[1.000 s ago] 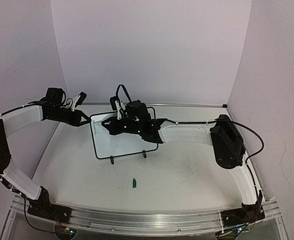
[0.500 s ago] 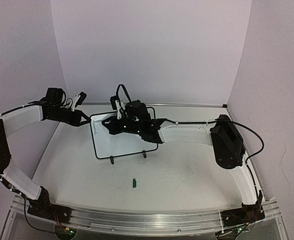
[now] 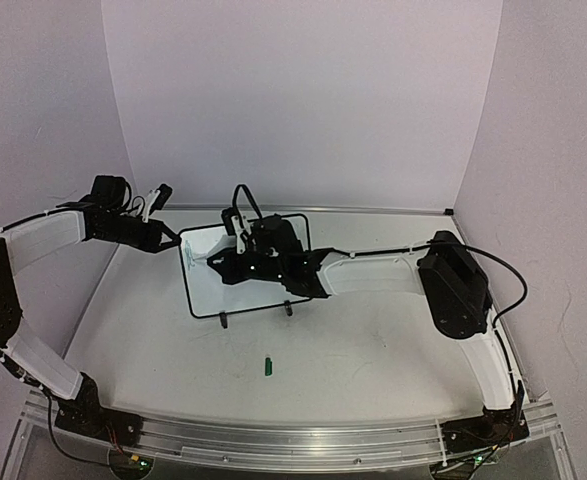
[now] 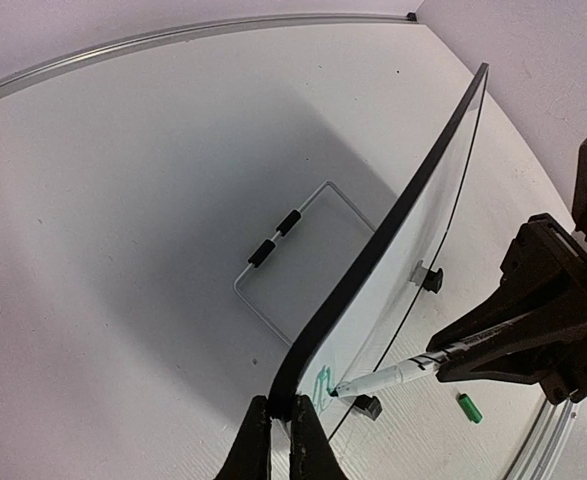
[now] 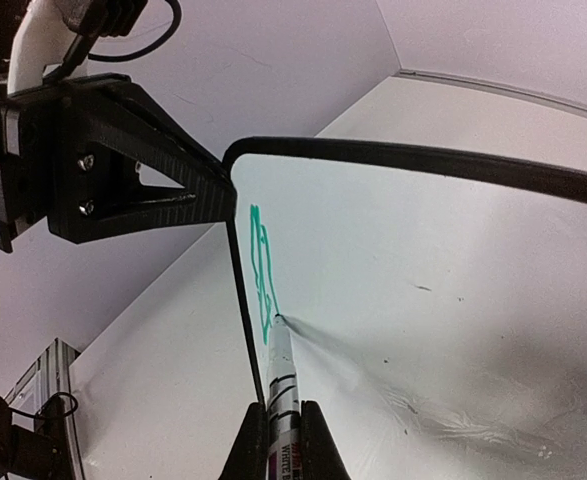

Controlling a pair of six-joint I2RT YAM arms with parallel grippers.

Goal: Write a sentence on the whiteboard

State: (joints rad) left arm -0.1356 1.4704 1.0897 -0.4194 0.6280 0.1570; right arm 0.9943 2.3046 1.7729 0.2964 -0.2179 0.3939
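Observation:
The whiteboard [image 3: 211, 296] stands upright on two black feet mid-table, its glossy face also in the right wrist view [image 5: 433, 260] and edge-on in the left wrist view [image 4: 418, 245]. My left gripper [image 3: 176, 240] [image 4: 281, 432] is shut on the board's upper left corner frame. My right gripper [image 3: 233, 266] [image 5: 281, 435] is shut on a white marker [image 5: 280, 372] [image 4: 401, 374], whose tip touches the board. A short piece of the sentence [image 5: 262, 262] [image 4: 322, 384], a green scrawl, runs down the board's left edge to the tip.
A green marker cap [image 3: 269, 366] [image 4: 470, 408] lies on the table in front of the board. A wire stand [image 4: 303, 250] sits behind the board. Pale walls close in the back and both sides, and a metal rail [image 3: 293, 432] runs along the near edge.
My right gripper and the marker have shifted slightly right and down on the board's face. The left arm and the board have not moved.

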